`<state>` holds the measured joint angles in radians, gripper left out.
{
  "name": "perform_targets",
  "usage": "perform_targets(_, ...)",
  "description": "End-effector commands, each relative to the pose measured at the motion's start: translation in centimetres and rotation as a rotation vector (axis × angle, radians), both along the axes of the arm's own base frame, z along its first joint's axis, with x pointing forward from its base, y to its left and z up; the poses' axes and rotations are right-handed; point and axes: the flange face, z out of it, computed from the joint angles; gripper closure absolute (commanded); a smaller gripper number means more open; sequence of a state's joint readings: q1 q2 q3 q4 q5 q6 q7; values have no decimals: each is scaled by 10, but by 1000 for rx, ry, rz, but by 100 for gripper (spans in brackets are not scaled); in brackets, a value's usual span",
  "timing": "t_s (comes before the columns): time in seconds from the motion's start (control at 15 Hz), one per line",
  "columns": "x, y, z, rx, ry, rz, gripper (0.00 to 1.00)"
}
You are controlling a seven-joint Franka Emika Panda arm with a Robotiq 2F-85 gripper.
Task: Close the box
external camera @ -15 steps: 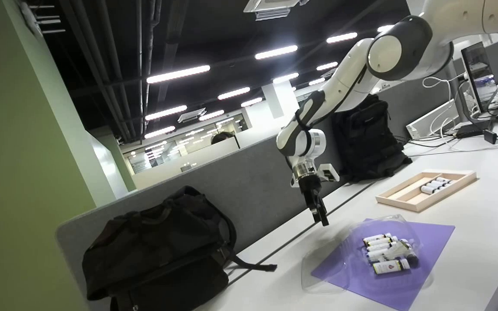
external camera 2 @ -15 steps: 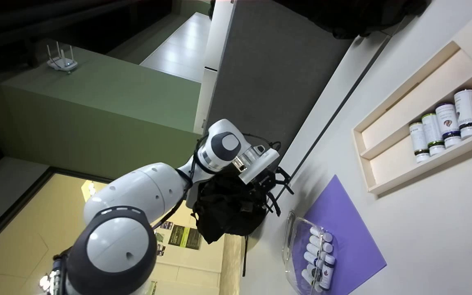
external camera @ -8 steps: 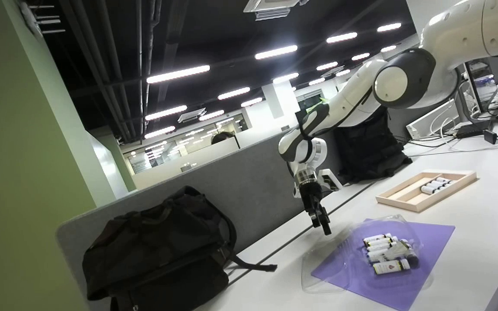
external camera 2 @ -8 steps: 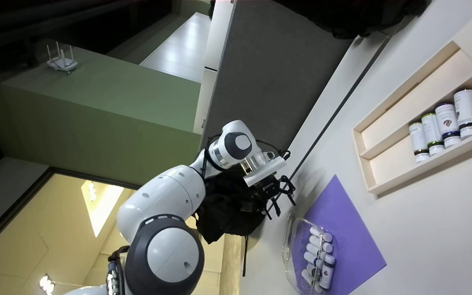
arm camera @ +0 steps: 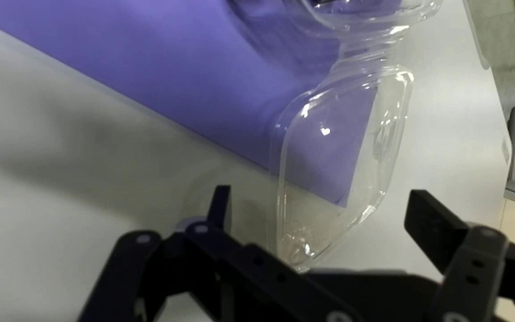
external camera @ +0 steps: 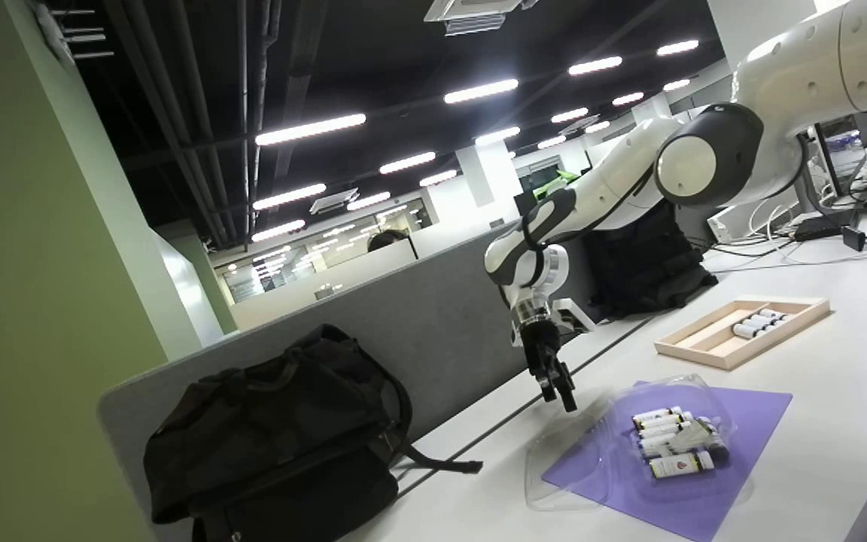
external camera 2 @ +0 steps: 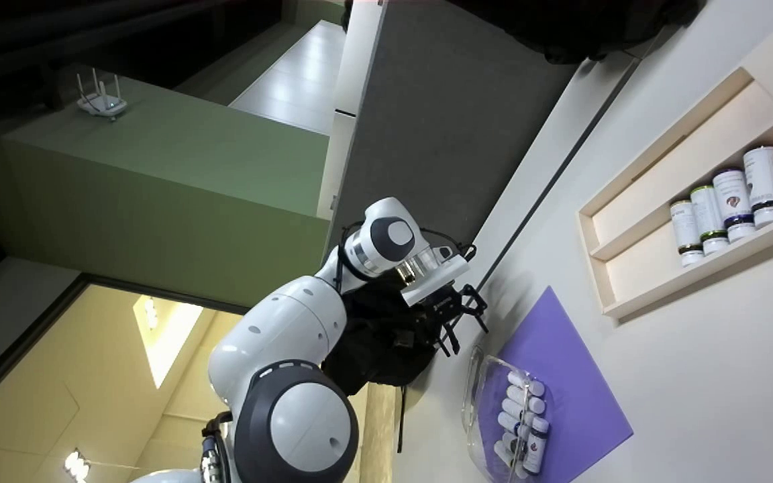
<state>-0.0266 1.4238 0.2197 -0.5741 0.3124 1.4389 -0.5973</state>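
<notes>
The box is a clear plastic container (external camera: 622,452) on a purple sheet. It also shows in an exterior view (external camera 2: 494,396) and at the top of the wrist view (arm camera: 373,19). It stands open, with its clear lid (external camera: 565,476) folded out flat to one side, partly over the white table. Several small white bottles (external camera: 676,465) lie in the base. My gripper (external camera: 560,400) is open and empty above the table, beside the lid's outer edge. In the wrist view the lid (arm camera: 324,179) lies below and between the spread fingers (arm camera: 320,192), apart from them.
A shallow wooden tray (external camera: 693,354) with several bottles stands farther along the table. A black backpack (external camera: 275,436) lies against the grey partition (external camera: 433,316); another backpack (external camera: 637,263) stands behind the arm. The purple sheet (external camera: 757,406) lies under the box.
My gripper has come down towards the table and a little closer to the lid, mostly in the first half second. The fingers stay open. The box and lid have not moved.
</notes>
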Motion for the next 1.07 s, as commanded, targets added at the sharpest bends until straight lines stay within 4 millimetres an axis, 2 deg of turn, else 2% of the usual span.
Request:
perform_targets(0.0,0,5,-3,-54,15,-18,0)
perform_targets(0.6,-6,18,-18,-84,53,-42,0)
perform_targets(1.0,-10,21,-18,-88,119,-105,0)
